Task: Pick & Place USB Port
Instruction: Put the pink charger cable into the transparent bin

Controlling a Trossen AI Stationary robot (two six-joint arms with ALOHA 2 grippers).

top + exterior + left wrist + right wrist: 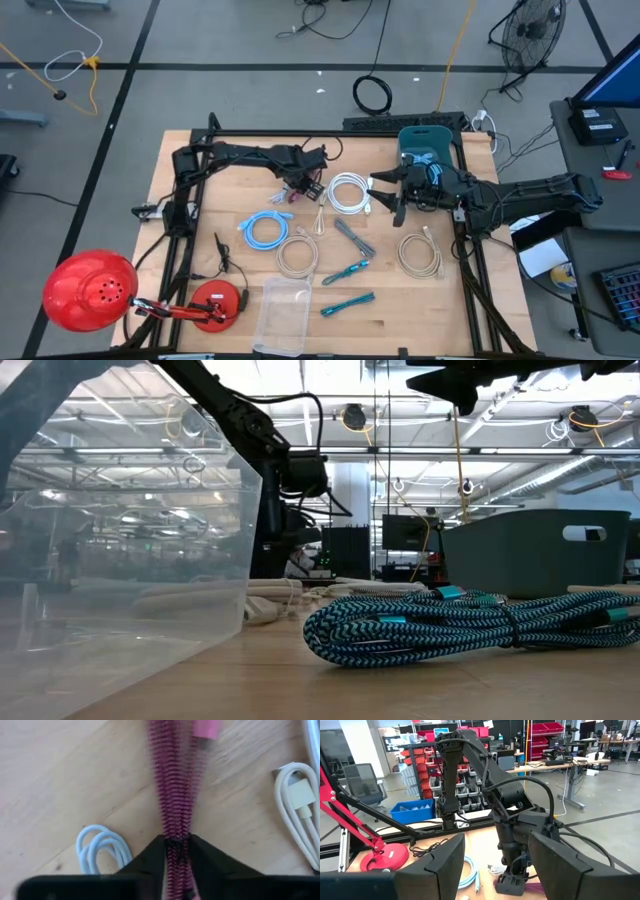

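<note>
A pink braided USB cable (172, 785), folded into a bundle with a pink plug (206, 727) at one end, lies on the wooden table (230, 180) left of the white cable coil (348, 192). My left gripper (300, 187) stands over it, pointing steeply down and shut on the bundle; it also shows in the right wrist view (512, 881). My right gripper (385, 195) hangs open and level above the table's right half, with nothing between its fingers (435, 865). My left gripper pinches the pink cable's bundled strands (175, 837) between its two fingers (145, 862), coming from above and pointing steeply down. Several strands run side by side through the gap. The rest of the bundle stretches away from the fingers along the tabletop toward the pink plug.
Around the hold lie a light blue coil (264, 228), two beige coils (297, 255) (418, 253), grey and teal cables (347, 270) and a clear plastic box (281, 315) at the near edge. A teal bin (428, 142) stands at the far right and a red lamp (90, 290) at the near left.
</note>
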